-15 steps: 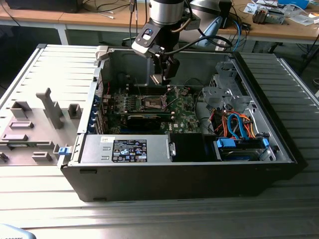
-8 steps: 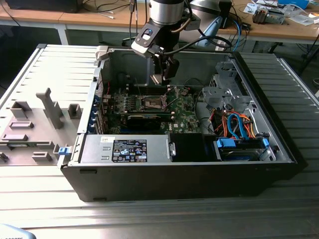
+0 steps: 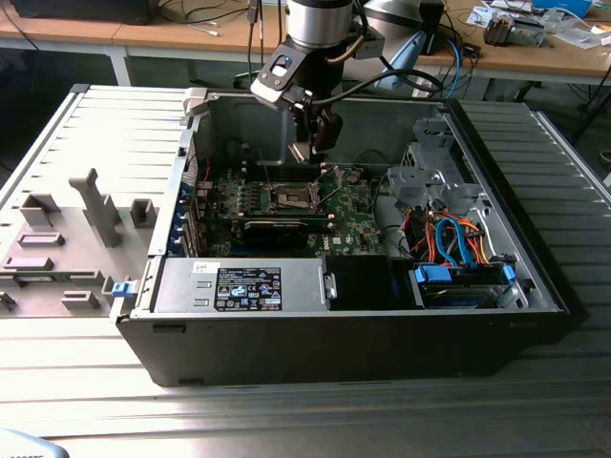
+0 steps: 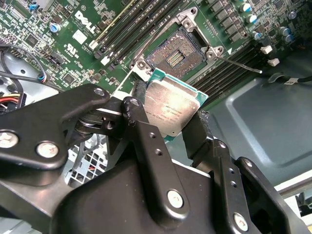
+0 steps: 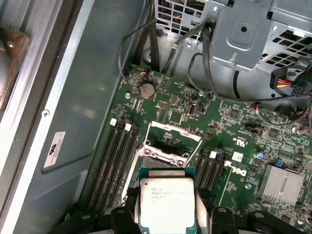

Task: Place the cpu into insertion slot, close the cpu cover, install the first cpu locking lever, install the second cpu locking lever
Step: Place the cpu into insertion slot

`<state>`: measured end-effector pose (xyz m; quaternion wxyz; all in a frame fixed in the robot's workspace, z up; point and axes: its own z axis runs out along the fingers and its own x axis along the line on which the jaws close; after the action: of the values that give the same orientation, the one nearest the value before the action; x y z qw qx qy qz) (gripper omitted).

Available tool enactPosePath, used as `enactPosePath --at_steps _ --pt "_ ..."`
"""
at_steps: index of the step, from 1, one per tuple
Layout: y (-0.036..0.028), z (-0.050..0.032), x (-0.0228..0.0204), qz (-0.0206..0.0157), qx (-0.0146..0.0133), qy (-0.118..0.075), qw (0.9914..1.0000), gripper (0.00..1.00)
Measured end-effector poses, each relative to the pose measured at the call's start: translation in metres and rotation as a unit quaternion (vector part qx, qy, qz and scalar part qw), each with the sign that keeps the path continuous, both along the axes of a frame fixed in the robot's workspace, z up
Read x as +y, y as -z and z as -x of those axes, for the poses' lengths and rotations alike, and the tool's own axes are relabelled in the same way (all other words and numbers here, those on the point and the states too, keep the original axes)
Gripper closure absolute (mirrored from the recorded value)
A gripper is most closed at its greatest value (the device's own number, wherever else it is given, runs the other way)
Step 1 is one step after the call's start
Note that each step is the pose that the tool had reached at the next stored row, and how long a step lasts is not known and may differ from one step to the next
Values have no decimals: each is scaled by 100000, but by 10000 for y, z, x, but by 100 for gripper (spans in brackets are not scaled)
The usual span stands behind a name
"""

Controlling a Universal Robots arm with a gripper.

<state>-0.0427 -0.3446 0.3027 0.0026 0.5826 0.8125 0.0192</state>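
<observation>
My gripper (image 3: 310,143) hangs inside the open computer case, shut on the cpu (image 3: 299,151), a flat square chip with a pale silver top. In both wrist views the cpu (image 4: 170,108) (image 5: 167,202) sits between two black fingers (image 4: 139,109), held by its edges. It hovers above the motherboard, apart from the insertion slot (image 4: 176,52) (image 3: 294,197), whose contact field lies bare. The cpu cover (image 5: 175,130) stands raised beyond the slot. Two thin locking levers (image 4: 241,63) (image 4: 151,41) stick out, unlatched, on either side of the slot.
Memory slots (image 5: 117,156) flank the socket. A black card (image 3: 277,229) lies nearer the case front, beside the power supply (image 3: 243,286). A drive cage with orange and blue cables (image 3: 449,243) fills the exterior view's right. A grey fixture tray (image 3: 67,239) lies outside the case.
</observation>
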Motion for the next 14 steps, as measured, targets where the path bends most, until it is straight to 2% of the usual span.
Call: enactPosePath --at_steps 14 --pt "4 0 0 -4 -1 1335 99991 45"
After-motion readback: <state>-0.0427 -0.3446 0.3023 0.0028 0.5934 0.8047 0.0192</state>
